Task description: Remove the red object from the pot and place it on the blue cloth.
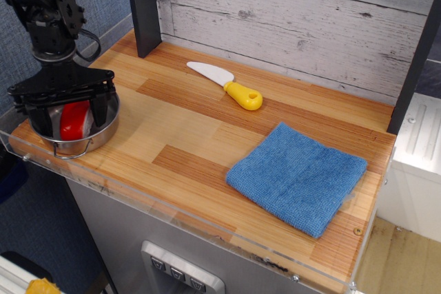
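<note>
While the jaws (69, 118) stand wide inside the pot (103, 131), one finger falls to each side of the red object (74, 119), which sits between them at the pot's bottom, not yet visibly pinched. That straddle probably sets up a squeeze across the piece's narrower width before lifting. Well apart from the jaws, far across the surface (186, 139), lies the blue cloth (298, 177), flat and bare, ready to receive it. Between jaws and cloth, nearer the back wall, rests a yellow-handled knife (227, 85), clear of the likely path.
</note>
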Motion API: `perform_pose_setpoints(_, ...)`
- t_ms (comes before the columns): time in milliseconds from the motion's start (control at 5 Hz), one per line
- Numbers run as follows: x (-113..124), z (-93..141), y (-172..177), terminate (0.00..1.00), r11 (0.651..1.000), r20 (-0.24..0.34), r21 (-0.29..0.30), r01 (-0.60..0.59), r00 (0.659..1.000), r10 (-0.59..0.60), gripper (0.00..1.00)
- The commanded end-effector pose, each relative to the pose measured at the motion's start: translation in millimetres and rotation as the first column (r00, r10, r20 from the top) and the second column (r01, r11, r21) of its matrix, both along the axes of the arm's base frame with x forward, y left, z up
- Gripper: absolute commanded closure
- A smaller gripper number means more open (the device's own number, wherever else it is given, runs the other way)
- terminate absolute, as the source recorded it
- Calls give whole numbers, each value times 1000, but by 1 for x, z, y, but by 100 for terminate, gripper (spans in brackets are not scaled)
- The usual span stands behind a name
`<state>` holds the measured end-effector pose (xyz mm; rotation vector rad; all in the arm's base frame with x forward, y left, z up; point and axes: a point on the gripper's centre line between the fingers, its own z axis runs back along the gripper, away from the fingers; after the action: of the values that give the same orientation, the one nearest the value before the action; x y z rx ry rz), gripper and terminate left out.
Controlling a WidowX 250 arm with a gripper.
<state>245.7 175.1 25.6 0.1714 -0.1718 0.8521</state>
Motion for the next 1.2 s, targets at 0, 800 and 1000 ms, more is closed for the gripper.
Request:
perform_pose_setpoints(0, 8, 2, 8, 0, 1000, 15, 22, -11, 1000, 10, 0)
perform_pose_setpoints(800, 9, 21, 7, 0, 999, 85, -18, -37, 996, 39, 100)
perform_pose_setpoints(1000, 13, 35, 6, 0, 999, 111, -19, -49, 993, 51, 100)
